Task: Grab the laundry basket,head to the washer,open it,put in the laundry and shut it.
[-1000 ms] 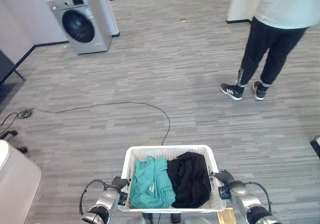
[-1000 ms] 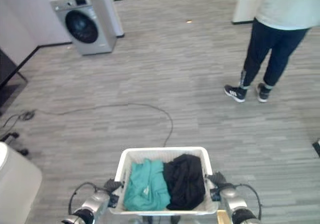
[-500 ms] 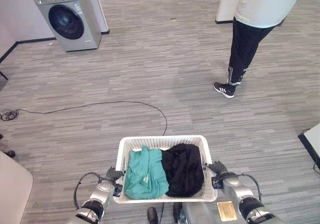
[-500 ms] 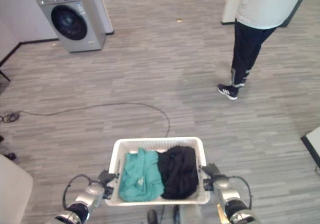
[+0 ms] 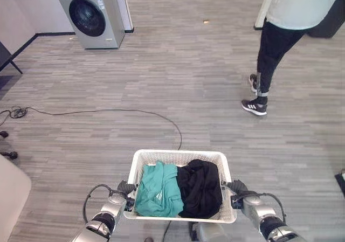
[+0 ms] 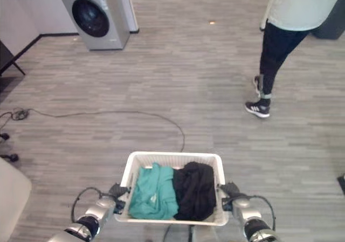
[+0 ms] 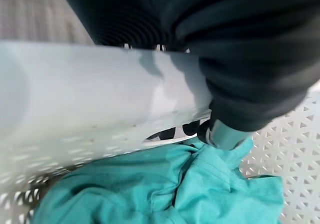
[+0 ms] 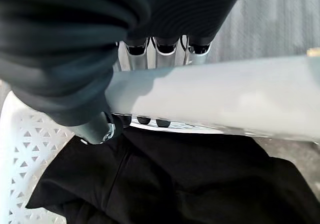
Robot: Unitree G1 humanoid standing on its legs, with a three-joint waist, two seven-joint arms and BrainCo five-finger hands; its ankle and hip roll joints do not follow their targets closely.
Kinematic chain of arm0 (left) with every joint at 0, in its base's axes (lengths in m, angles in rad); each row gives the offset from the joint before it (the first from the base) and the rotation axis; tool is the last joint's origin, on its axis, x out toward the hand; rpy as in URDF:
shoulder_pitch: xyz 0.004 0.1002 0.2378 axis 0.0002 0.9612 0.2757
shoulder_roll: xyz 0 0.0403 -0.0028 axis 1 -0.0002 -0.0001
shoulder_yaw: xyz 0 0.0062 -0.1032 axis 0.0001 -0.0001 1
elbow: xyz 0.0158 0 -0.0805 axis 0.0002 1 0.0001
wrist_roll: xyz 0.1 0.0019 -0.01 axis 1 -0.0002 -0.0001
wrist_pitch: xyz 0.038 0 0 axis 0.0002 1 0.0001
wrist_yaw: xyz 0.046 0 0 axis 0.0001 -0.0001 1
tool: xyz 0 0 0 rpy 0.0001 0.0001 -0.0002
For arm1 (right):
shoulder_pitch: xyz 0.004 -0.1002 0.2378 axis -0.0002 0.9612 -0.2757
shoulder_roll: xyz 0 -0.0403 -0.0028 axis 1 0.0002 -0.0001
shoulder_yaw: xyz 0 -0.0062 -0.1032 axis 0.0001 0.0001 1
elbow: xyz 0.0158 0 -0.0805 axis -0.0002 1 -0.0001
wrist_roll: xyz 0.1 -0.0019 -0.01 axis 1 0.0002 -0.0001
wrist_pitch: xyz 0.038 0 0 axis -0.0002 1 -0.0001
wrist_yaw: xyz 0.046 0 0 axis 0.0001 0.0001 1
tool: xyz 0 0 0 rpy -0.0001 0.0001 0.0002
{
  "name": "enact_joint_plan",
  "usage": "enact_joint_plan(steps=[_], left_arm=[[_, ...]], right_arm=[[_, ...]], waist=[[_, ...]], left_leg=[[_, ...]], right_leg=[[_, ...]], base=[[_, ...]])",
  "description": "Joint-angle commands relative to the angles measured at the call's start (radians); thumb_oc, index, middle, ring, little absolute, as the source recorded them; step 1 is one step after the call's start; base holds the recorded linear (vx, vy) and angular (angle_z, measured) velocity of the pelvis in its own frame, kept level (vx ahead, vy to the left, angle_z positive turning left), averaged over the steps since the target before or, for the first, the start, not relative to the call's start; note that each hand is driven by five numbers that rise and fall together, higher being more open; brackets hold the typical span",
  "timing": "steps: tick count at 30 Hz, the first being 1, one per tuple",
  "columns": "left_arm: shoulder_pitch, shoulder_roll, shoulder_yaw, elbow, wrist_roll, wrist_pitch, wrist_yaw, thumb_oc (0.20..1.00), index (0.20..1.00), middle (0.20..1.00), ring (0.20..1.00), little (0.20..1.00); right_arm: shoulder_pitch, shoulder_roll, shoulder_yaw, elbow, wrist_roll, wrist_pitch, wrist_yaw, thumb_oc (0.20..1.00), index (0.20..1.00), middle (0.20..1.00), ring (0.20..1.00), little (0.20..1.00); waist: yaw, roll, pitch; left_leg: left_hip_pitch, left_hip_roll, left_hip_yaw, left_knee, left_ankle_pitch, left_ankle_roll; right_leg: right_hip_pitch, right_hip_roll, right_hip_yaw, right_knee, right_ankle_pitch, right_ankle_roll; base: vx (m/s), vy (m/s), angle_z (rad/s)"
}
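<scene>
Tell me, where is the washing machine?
In the left eye view the washing machine stands far ahead at the upper left, by the wall, well beyond the laundry basket.

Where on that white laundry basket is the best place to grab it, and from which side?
By the rim at its two short ends, one robot hand coming in from each side. The laundry basket is wide with a rolled lip, and fingers hook through the openings under it. That is how the left robot hand and right robot hand hold it now, keeping it level with the clothes inside.
</scene>
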Motion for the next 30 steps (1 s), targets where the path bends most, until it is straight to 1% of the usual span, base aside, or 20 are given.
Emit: enact_joint_plan(steps=[1, 3, 4, 6, 8, 9, 10, 13, 14, 15, 17, 20, 21, 22, 24, 25, 26, 27, 28, 30], left_arm=[[-0.035, 0.016, 0.044, 0.026, -0.075, -0.033, -0.061, 0.200, 0.200, 0.200, 0.200, 0.200], [-0.042, 0.018, 0.040, 0.036, -0.085, -0.026, -0.059, 0.200, 0.200, 0.200, 0.200, 0.200], [-0.051, 0.020, 0.042, 0.033, -0.095, -0.026, -0.059, 0.200, 0.200, 0.200, 0.200, 0.200], [-0.061, 0.016, 0.048, 0.040, -0.120, -0.026, -0.050, 0.200, 0.200, 0.200, 0.200, 0.200], [-0.069, 0.008, 0.049, 0.050, -0.130, -0.026, -0.049, 0.200, 0.200, 0.200, 0.200, 0.200], [-0.074, 0.004, 0.046, 0.049, -0.136, -0.030, -0.046, 0.200, 0.200, 0.200, 0.200, 0.200], [-0.080, 0.008, 0.042, 0.048, -0.131, -0.034, -0.049, 0.200, 0.200, 0.200, 0.200, 0.200], [-0.084, 0.010, 0.040, 0.057, -0.130, -0.038, -0.046, 0.200, 0.200, 0.200, 0.200, 0.200], [-0.084, 0.010, 0.040, 0.057, -0.130, -0.039, -0.046, 0.200, 0.200, 0.200, 0.200, 0.200], [-0.081, 0.012, 0.044, 0.064, -0.136, -0.047, -0.042, 0.200, 0.200, 0.200, 0.200, 0.200], [-0.070, 0.014, 0.048, 0.067, -0.136, -0.043, -0.051, 0.200, 0.200, 0.200, 0.200, 0.200], [-0.046, 0.019, 0.052, 0.058, -0.139, -0.045, -0.049, 0.200, 0.200, 0.200, 0.200, 0.200], [-0.025, 0.025, 0.047, 0.039, -0.123, -0.042, -0.048, 0.200, 0.200, 0.200, 0.200, 0.200], [-0.011, 0.027, 0.043, 0.019, -0.117, -0.043, -0.048, 0.200, 0.200, 0.200, 0.200, 0.200], [0.001, 0.032, 0.042, -0.006, -0.113, -0.033, -0.046, 0.200, 0.200, 0.200, 0.200, 0.200], [-0.008, 0.039, 0.036, -0.024, -0.118, -0.033, -0.045, 0.200, 0.200, 0.200, 0.200, 0.200], [-0.012, 0.044, 0.036, -0.029, -0.118, -0.031, -0.044, 0.200, 0.200, 0.200, 0.200, 0.200], [-0.012, 0.044, 0.036, -0.029, -0.118, -0.031, -0.044, 0.200, 0.200, 0.200, 0.200, 0.200], [-0.020, 0.047, 0.040, -0.022, -0.111, -0.028, -0.047, 0.200, 0.200, 0.200, 0.200, 0.200], [-0.046, 0.051, 0.033, -0.001, -0.102, -0.023, -0.054, 0.200, 0.200, 0.200, 0.200, 0.200]], right_arm=[[0.009, -0.046, -0.059, -0.062, 0.096, -0.038, 0.033, 0.200, 0.200, 0.200, 0.200, 0.200], [0.009, -0.052, -0.066, -0.060, 0.111, -0.039, 0.024, 0.200, 0.200, 0.200, 0.200, 0.200], [0.003, -0.059, -0.069, -0.062, 0.119, -0.038, 0.018, 0.200, 0.200, 0.200, 0.200, 0.200], [-0.008, -0.070, -0.073, -0.056, 0.128, -0.038, -0.002, 0.200, 0.200, 0.200, 0.200, 0.200], [-0.016, -0.071, -0.076, -0.041, 0.135, -0.039, -0.015, 0.200, 0.200, 0.200, 0.200, 0.200], [-0.026, -0.069, -0.077, -0.038, 0.142, -0.040, -0.017, 0.200, 0.200, 0.200, 0.200, 0.200], [-0.032, -0.066, -0.075, -0.035, 0.145, -0.043, -0.011, 0.200, 0.200, 0.200, 0.200, 0.200], [-0.039, -0.065, -0.058, -0.022, 0.127, -0.051, -0.006, 0.200, 0.200, 0.200, 0.200, 0.200], [-0.039, -0.065, -0.058, -0.022, 0.127, -0.051, -0.006, 0.200, 0.200, 0.200, 0.200, 0.200], [-0.053, -0.064, -0.050, 0.002, 0.114, -0.055, 0.001, 0.200, 0.200, 0.200, 0.200, 0.200], [-0.056, -0.057, -0.041, 0.013, 0.109, -0.046, 0.016, 0.200, 0.200, 0.200, 0.200, 0.200], [-0.052, -0.042, -0.030, 0.010, 0.100, -0.037, 0.029, 0.200, 0.200, 0.200, 0.200, 0.200], [-0.045, -0.024, -0.026, 0.009, 0.092, -0.030, 0.046, 0.200, 0.200, 0.200, 0.200, 0.200], [-0.038, -0.015, -0.024, 0.009, 0.085, -0.030, 0.061, 0.200, 0.200, 0.200, 0.200, 0.200], [-0.039, -0.010, -0.030, 0.011, 0.077, -0.026, 0.062, 0.200, 0.200, 0.200, 0.200, 0.200], [-0.065, -0.003, -0.024, 0.008, 0.056, -0.022, 0.064, 0.200, 0.200, 0.200, 0.200, 0.200], [-0.065, -0.002, -0.025, 0.000, 0.053, -0.021, 0.061, 0.200, 0.200, 0.200, 0.200, 0.200], [-0.065, -0.002, -0.025, 0.000, 0.053, -0.021, 0.061, 0.200, 0.200, 0.200, 0.200, 0.200], [-0.066, 0.002, -0.036, 0.001, 0.056, -0.021, 0.062, 0.200, 0.200, 0.200, 0.200, 0.200], [-0.073, 0.001, -0.036, 0.004, 0.061, -0.016, 0.062, 0.200, 0.200, 0.200, 0.200, 0.200]], waist=[[-0.016, 0.008, -0.067], [-0.013, -0.031, -0.055], [0.000, -0.055, -0.039], [0.026, -0.059, -0.018], [0.041, -0.058, -0.016], [0.054, -0.056, -0.014], [0.075, -0.042, -0.018], [0.106, -0.019, -0.023], [0.106, -0.018, -0.024], [0.132, -0.008, -0.025], [0.136, 0.004, -0.039], [0.155, 0.006, -0.065], [0.172, -0.014, -0.086], [0.182, -0.024, -0.097], [0.188, -0.024, -0.085], [0.170, 0.012, -0.048], [0.162, 0.022, -0.036], [0.161, 0.022, -0.035], [0.148, 0.031, -0.030], [0.114, 0.036, -0.018]], left_leg=[[-0.006, -0.131, 0.021, 0.398, 0.065, -0.007], [-0.150, -0.092, 0.059, 0.665, 0.178, -0.031], [-0.201, -0.075, 0.100, 0.761, 0.183, -0.019], [-0.301, -0.061, 0.145, 0.789, 0.140, -0.002], [-0.355, -0.079, 0.167, 0.731, 0.113, 0.010], [-0.391, -0.100, 0.183, 0.649, 0.104, 0.017], [-0.423, -0.094, 0.218, 0.346, 0.132, 0.027], [-0.417, -0.121, 0.161, -0.029, 0.226, 0.018], [-0.415, -0.121, 0.161, -0.036, 0.231, 0.018], [-0.485, -0.108, 0.087, -0.091, 0.254, -0.013], [-0.439, -0.086, 0.118, -0.078, 0.291, -0.021], [-0.401, -0.098, 0.101, -0.054, 0.306, 0.000], [-0.403, -0.136, 0.088, 0.020, 0.267, 0.032], [-0.393, -0.150, 0.101, 0.037, 0.239, 0.051], [-0.344, -0.165, 0.118, 0.039, 0.209, 0.077], [-0.257, -0.145, 0.125, -0.015, 0.202, 0.097], [-0.221, -0.146, 0.129, -0.036, 0.192, 0.105], [-0.221, -0.146, 0.129, -0.036, 0.192, 0.105], [-0.178, -0.151, 0.131, -0.063, 0.178, 0.109], [-0.127, -0.160, 0.103, -0.091, 0.166, 0.101]], right_leg=[[-0.058, 0.015, 0.057, 0.002, 0.083, 0.037], [0.007, 0.001, 0.049, -0.036, 0.073, 0.002], [0.038, -0.003, 0.052, -0.048, 0.059, -0.016], [0.091, 0.004, 0.060, -0.068, 0.033, -0.025], [0.117, 0.000, 0.065, -0.079, 0.023, -0.021], [0.146, -0.007, 0.067, -0.091, 0.019, -0.013], [0.184, -0.001, 0.076, -0.105, 0.000, 0.011], [0.246, 0.015, 0.107, -0.127, -0.035, 0.028], [0.245, 0.016, 0.107, -0.126, -0.034, 0.027], [0.303, 0.009, 0.140, -0.129, -0.065, 0.028], [0.339, 0.008, 0.168, -0.119, -0.099, 0.028], [0.367, -0.009, 0.189, -0.090, -0.141, 0.031], [0.354, -0.045, 0.201, 0.046, -0.140, 0.052], [0.322, -0.066, 0.191, 0.162, -0.085, 0.078], [0.205, -0.077, 0.178, 0.405, 0.105, 0.137], [0.073, -0.059, 0.110, 0.590, 0.166, 0.140], [0.021, -0.084, 0.056, 0.645, 0.130, 0.130], [0.021, -0.084, 0.055, 0.646, 0.129, 0.130], [-0.022, -0.115, -0.012, 0.644, 0.090, 0.123], [-0.090, -0.076, -0.019, 0.541, 0.034, 0.106]], base=[[0.36, -0.328, 0.28], [0.28, -0.381, 0.13], [0.24, -0.358, -0.14], [0.26, -0.196, -0.07], [0.23, -0.027, 0.13], [0.46, 0.047, 0.06], [0.58, 0.073, 0.04], [0.46, 0.091, -0.26], [0.51, 0.099, -0.35], [0.47, 0.107, -0.38], [0.56, 0.155, -0.63], [0.43, 0.173, -0.11], [0.54, 0.209, -1.38], [0.63, 0.245, -1.87], [0.39, 0.242, -1.17], [0.35, 0.375, 0.24], [0.23, 0.301, 0.80], [0.19, 0.189, 1.21], [0.23, 0.135, 0.58], [0.35, 0.111, -0.29]])
